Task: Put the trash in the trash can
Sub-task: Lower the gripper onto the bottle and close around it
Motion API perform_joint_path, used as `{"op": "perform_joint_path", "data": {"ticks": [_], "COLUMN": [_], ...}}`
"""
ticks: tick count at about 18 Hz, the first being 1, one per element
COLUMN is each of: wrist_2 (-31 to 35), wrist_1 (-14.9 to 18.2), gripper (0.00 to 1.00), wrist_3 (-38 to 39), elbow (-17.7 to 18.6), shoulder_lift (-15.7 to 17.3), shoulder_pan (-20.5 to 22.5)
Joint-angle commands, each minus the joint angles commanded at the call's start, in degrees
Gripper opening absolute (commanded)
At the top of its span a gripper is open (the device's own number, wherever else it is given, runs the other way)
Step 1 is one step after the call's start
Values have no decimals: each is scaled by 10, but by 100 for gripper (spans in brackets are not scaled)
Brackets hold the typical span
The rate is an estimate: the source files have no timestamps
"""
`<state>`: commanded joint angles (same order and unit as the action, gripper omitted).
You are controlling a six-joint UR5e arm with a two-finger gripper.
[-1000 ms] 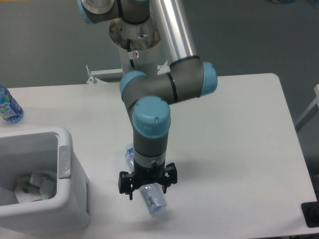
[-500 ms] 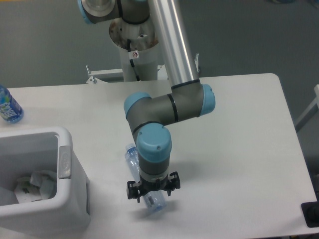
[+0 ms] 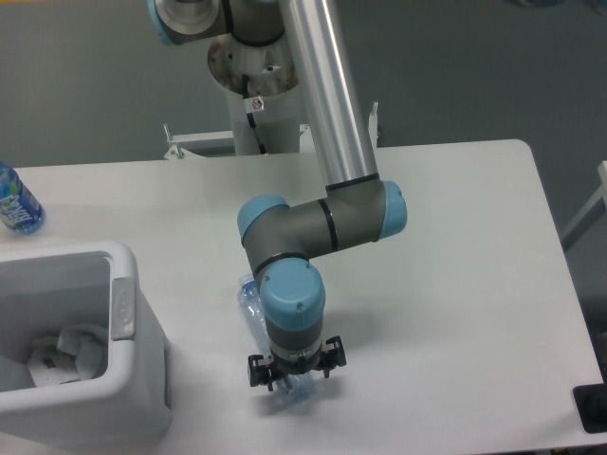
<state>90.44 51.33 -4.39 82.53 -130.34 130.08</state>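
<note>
The trash, a long clear pale-blue plastic bottle (image 3: 252,311), lies on the white table just right of the trash can, its near end poking out below the wrist. My gripper (image 3: 296,377) points straight down over the bottle's near half, low to the table, with its fingers on either side of the bottle and looking open; the wrist hides most of the fingertips. The trash can (image 3: 121,256) is a white boxy bin with a grey oval tab on the right side, a hand's width left of the bottle.
Crumpled white pieces (image 3: 66,349) lie inside the bin. A blue-labelled water bottle (image 3: 16,203) sits at the table's far left edge. A black object (image 3: 592,408) sits off the front right corner. The table's front edge runs close below the gripper.
The arm has come down and slightly right, bringing the gripper from above the bottle to around its near half. The bottle has stayed in place.
</note>
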Motion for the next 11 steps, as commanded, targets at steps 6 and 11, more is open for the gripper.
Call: {"op": "perform_joint_path", "data": {"ticks": [6, 11], "wrist_2": [1, 1], "wrist_1": [0, 0], "gripper": [72, 64], "wrist_3": [2, -2], "elbow": [3, 6], "shoulder_lift": [3, 11], "shoulder_pan": [-3, -3]}}
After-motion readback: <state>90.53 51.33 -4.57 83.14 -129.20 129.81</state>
